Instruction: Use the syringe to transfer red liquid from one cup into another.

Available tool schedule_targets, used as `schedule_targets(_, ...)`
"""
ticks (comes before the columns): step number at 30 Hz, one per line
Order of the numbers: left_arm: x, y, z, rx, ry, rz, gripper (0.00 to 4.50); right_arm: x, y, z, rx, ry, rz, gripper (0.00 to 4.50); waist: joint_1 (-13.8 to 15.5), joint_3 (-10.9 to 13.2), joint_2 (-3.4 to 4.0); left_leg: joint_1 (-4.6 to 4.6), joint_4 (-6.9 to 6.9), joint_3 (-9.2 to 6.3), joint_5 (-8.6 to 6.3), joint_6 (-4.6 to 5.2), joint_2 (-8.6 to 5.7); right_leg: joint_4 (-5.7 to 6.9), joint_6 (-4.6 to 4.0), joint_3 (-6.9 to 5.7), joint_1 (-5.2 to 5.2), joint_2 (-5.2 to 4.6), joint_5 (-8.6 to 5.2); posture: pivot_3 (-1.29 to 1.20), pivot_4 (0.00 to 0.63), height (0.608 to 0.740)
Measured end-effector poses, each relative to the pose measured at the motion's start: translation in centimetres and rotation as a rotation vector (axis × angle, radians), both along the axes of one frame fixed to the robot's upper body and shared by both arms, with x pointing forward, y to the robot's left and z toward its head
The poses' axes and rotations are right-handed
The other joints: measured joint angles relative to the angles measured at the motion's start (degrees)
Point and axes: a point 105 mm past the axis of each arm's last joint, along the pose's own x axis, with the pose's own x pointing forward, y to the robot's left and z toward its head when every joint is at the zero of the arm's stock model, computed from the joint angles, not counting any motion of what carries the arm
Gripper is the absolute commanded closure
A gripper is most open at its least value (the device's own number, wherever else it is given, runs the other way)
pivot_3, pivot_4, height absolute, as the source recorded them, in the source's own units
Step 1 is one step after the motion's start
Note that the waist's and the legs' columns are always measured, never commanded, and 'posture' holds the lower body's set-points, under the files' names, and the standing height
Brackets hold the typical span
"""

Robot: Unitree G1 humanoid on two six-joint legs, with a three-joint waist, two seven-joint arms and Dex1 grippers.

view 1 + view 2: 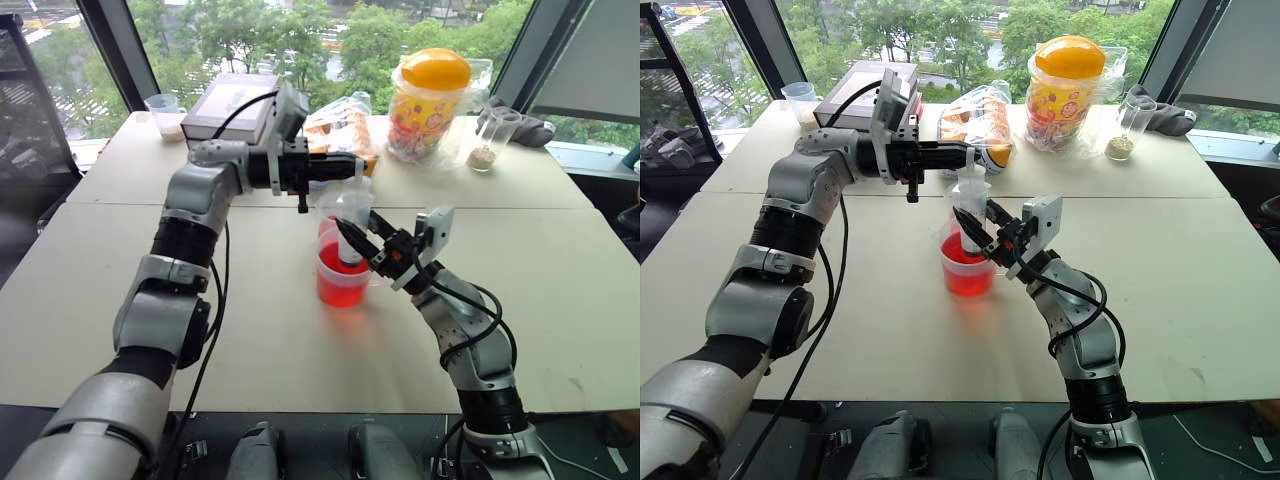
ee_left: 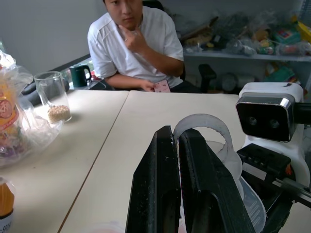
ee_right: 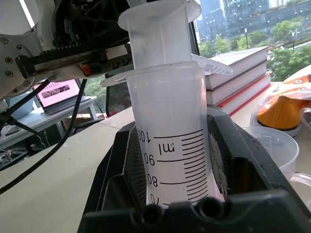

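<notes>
Syringe [image 1: 350,232]: held upright at the centre of the left eye view, its lower end down inside the large cup. It is presumably kept vertical so that the tip stays under the liquid while drawing. The tip itself is hidden by the liquid and the cup wall.

Right gripper [image 1: 352,243]: closed on the syringe barrel from the lower right of the frame. In the right wrist view the scale marks are seen between its two fingers, so the barrel is judged to be steadied rather than moved.

Left gripper [image 1: 345,168]: reaching level from the left of the frame, its fingers pressed together on the plunger's top flange [image 2: 204,131] above the barrel. This hold suits pulling the plunger upward.

Large cup [image 1: 342,272]: standing on the table [image 1: 120,290] just below centre, partly filled with red liquid [image 1: 340,285]. It is held by neither gripper.

Smaller cup [image 3: 274,145]: a clear cup is seen just beside the large one, behind it. Whether this is the receiving cup cannot be told for certain.

Step in hand: judged to be the filling of the syringe. Red liquid inside the barrel cannot be made out.

Risk: the free-standing cup could be tipped if the syringe is tilted.

Person [image 2: 138,46]: seated at the far side of the table in the left wrist view, well apart from the cups.
</notes>
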Motion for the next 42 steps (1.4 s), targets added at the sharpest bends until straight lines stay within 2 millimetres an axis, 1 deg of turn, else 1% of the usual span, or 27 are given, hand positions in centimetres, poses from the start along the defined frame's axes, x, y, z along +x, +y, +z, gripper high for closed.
schedule_targets(13,0.1,0.0,0.7,-0.004,-0.023,0.004,4.47,0.0,0.0,0.0,-0.001,0.002,0.000,3.11,-0.03,0.00,0.00,0.00,0.00,0.00,0.00,0.00,0.00,0.01,0.00,0.00,0.00,0.00,0.00,0.00,0.150,0.740)
schedule_targets(16,0.2,0.3,0.8,-0.006,-0.020,0.015,3.50,0.0,0.1,0.1,0.003,0.002,0.012,3.11,-0.10,0.00,0.00,0.00,0.00,0.00,0.00,0.00,0.00,0.01,0.00,0.00,0.00,0.00,0.00,0.00,0.150,0.740)
schedule_targets(20,0.4,1.1,1.2,-0.012,-0.004,0.052,1.49,-0.2,0.7,0.3,-0.005,0.003,0.050,3.11,-0.17,0.00,0.00,0.00,0.00,-0.01,0.00,0.00,0.01,0.04,0.00,0.00,-0.01,0.01,0.00,0.00,0.150,0.740)
schedule_targets(21,0.3,1.3,1.5,-0.013,-0.007,0.054,1.05,-0.2,0.7,0.5,-0.009,0.001,0.055,3.11,-0.16,0.00,0.00,0.00,0.00,-0.01,0.00,0.00,0.00,0.04,0.00,0.00,-0.01,0.01,0.00,0.00,0.150,0.740)
schedule_targets(22,0.2,1.4,1.8,-0.020,-0.019,0.055,0.42,-0.2,0.8,0.8,-0.008,-0.002,0.063,3.11,-0.12,0.00,0.00,0.00,0.01,-0.01,0.00,0.00,0.01,0.04,0.00,0.00,-0.01,0.00,0.00,0.00,0.150,0.740)
schedule_targets(23,0.1,1.7,2.1,-0.025,-0.031,0.062,0.08,-0.3,0.9,1.2,-0.011,-0.010,0.071,3.11,-0.10,0.00,0.00,0.00,0.00,0.00,0.00,0.00,0.00,0.03,0.00,0.00,-0.01,0.00,0.00,0.00,0.150,0.740)
schedule_targets(26,-0.3,2.5,2.4,-0.018,-0.065,0.071,0.08,-0.1,0.9,1.9,-0.010,-0.009,0.072,3.11,-0.09,0.00,0.00,0.00,0.00,-0.01,0.00,0.00,0.01,0.06,0.00,0.00,-0.01,0.00,0.00,0.00,0.150,0.740)
schedule_targets(29,-0.5,3.3,1.5,-0.011,-0.044,0.075,0.08,0.5,0.2,2.6,0.003,0.004,0.045,3.11,-0.05,0.00,0.00,0.00,0.02,0.00,0.01,-0.01,0.01,0.07,0.00,0.00,-0.01,-0.01,0.00,0.00,0.150,0.740)
schedule_targets(31,-0.4,3.6,0.6,0.005,-0.012,0.083,0.08,0.5,0.2,3.8,0.015,-0.023,0.047,3.11,-0.04,0.00,-0.01,0.00,0.02,0.00,0.01,-0.01,0.01,0.08,0.00,0.00,-0.01,0.00,0.00,0.00,0.150,0.740)
schedule_targets(32,-0.4,3.9,0.5,0.009,-0.012,0.090,0.08,0.6,0.1,3.8,0.013,-0.017,0.042,3.11,-0.06,0.01,-0.04,0.00,0.02,-0.01,0.01,-0.01,0.02,0.06,0.00,-0.01,0.00,0.00,0.00,0.00,0.150,0.740)
schedule_targets(35,-0.3,5.5,-0.2,0.045,0.004,0.144,0.08,0.6,-0.1,4.5,0.035,-0.020,0.047,3.11,-0.22,0.01,-0.02,0.01,0.00,0.01,0.01,-0.01,0.02,0.08,0.00,0.01,-0.03,0.00,0.00,0.00,0.150,0.740)
schedule_targets(37,-0.2,6.2,-1.2,0.057,0.040,0.177,0.08,0.3,-0.2,5.6,0.039,-0.055,0.051,3.11,-0.17,0.01,-0.02,0.01,-0.01,0.00,0.01,-0.01,0.03,0.11,0.00,-0.01,-0.03,0.01,0.00,0.00,0.150,0.740)
schedule_targets(39,-0.1,6.9,-1.9,0.065,0.060,0.210,0.08,0.2,-0.1,6.1,0.040,-0.064,0.061,3.11,-0.13,0.01,-0.02,0.01,0.00,0.00,0.01,-0.01,0.03,0.11,0.00,-0.01,-0.03,0.00,0.00,0.00,0.150,0.740)
schedule_targets(42,0.0,7.8,-1.4,0.047,0.044,0.255,0.08,0.4,-0.3,6.0,0.031,-0.037,0.065,3.11,0.04,0.01,-0.02,0.00,0.02,0.02,0.01,-0.01,0.02,0.10,0.00,0.00,-0.02,-0.03,0.00,0.00,0.150,0.740)
